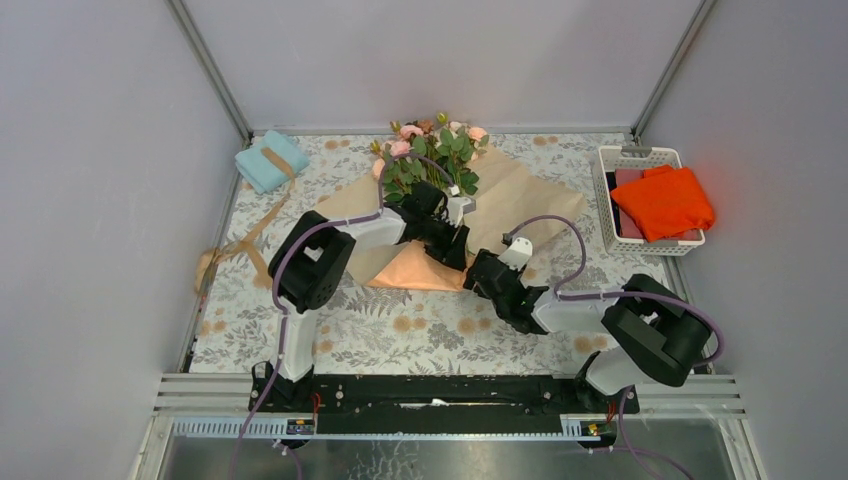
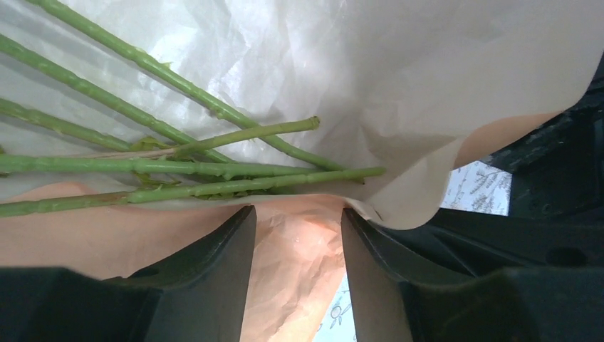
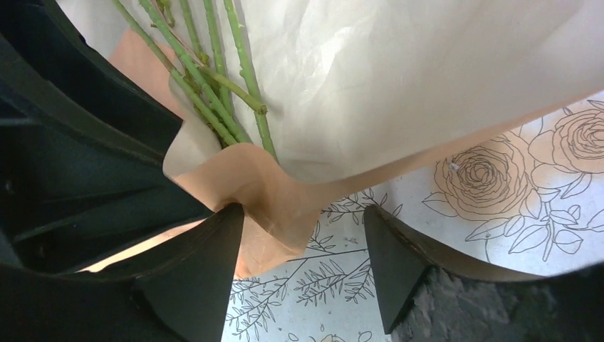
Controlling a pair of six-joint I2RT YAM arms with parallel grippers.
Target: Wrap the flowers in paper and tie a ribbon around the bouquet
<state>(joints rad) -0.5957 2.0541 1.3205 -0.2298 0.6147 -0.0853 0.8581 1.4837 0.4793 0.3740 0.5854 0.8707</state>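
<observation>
Floral tabletop (image 1: 400, 330), paper (image 2: 427, 85) inside left end effector (image 2: 297, 212)

Pink roses (image 1: 435, 150) lie on the crinkled peach paper (image 1: 525, 195), stems toward its lifted near corner. The tan ribbon (image 1: 245, 233) lies limp, well apart leftward.

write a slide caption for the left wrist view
Left gripper open astride folded peach paper, green flower stems lying just beyond

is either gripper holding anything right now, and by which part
Nothing looks gripped: the left gripper and right gripper stand open astride the near folded edge of the paper.
</observation>
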